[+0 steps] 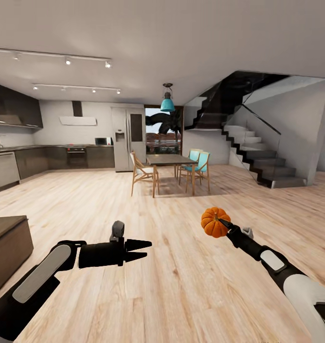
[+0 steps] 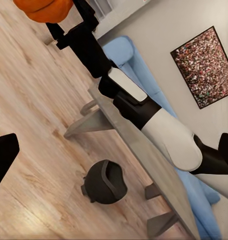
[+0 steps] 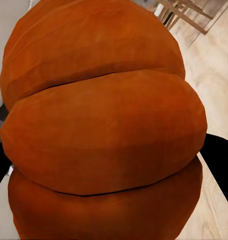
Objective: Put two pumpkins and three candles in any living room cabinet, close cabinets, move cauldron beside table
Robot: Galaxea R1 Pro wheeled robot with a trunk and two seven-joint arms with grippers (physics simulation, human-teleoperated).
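Pumpkin (image 1: 215, 222) number one is pinched in your right gripper (image 1: 223, 224), carried in the air above the wood floor (image 1: 172, 286), not yet stowed. Your left gripper (image 1: 142, 250) hangs with its fingers spread and nothing between them. At the left edge of the head view you have the corner of a low dark-brown unit (image 1: 7, 238), possibly the cabinet; no open drawer shows from here. In the left wrist view the cauldron (image 2: 103, 182) sits on the floor just beside the grey table (image 2: 144, 155), so that step looks likely to be met already. By my reading you are early on: this pumpkin still needs a drawer, and the second pumpkin, three candles and closing up all remain.
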